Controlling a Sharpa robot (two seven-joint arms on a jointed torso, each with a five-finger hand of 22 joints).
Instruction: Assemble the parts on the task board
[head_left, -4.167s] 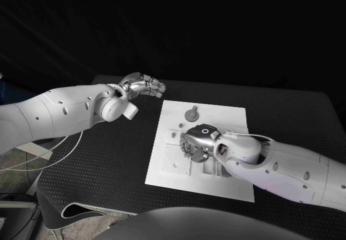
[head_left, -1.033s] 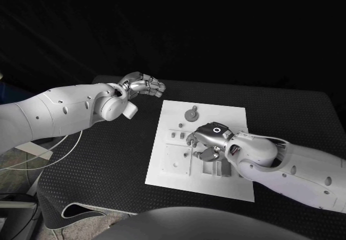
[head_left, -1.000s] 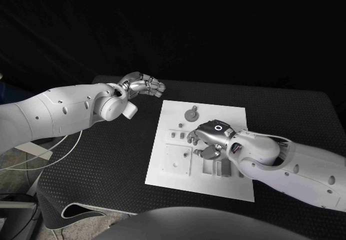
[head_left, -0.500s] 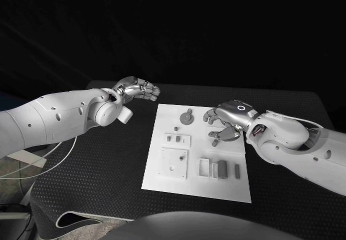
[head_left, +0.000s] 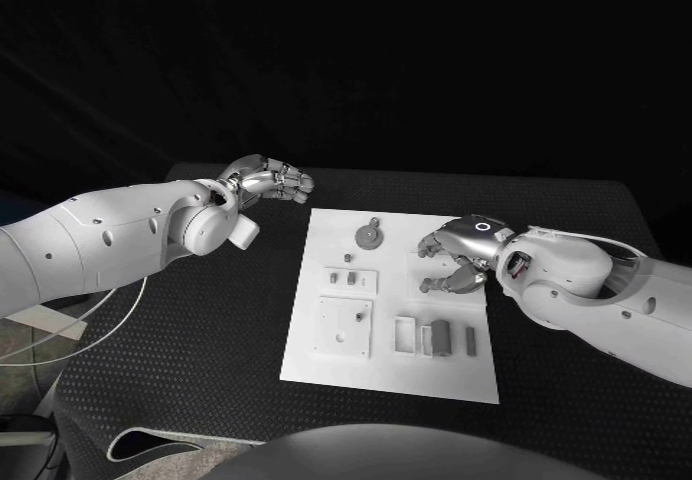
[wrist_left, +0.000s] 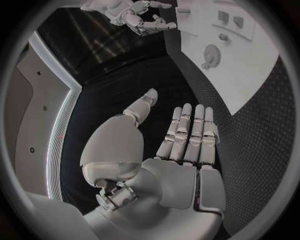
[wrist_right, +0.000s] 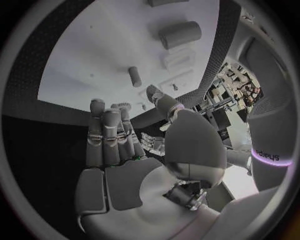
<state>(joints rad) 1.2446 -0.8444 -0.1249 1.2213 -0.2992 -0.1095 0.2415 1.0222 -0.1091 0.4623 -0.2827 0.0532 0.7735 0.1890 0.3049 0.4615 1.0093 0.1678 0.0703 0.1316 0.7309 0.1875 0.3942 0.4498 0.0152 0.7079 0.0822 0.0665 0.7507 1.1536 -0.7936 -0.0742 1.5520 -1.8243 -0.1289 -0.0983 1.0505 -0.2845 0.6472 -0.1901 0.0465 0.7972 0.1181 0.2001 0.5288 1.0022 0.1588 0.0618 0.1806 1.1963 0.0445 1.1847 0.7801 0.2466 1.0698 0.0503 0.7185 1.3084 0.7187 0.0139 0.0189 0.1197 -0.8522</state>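
Parts sit scattered over the task board mid-table, a round geared piece at its far end. Above the board's far right side the right hand hovers, fingers apart and empty, probably choosing a piece. Off-board, the left hand waits, fingers loosely spread, holding nothing.

A robotics lab: black-draped backdrop, black table, white task board, trailing cables.

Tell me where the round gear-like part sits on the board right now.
In the head view the round part lies near the task board's far edge, left of the right robot hand.
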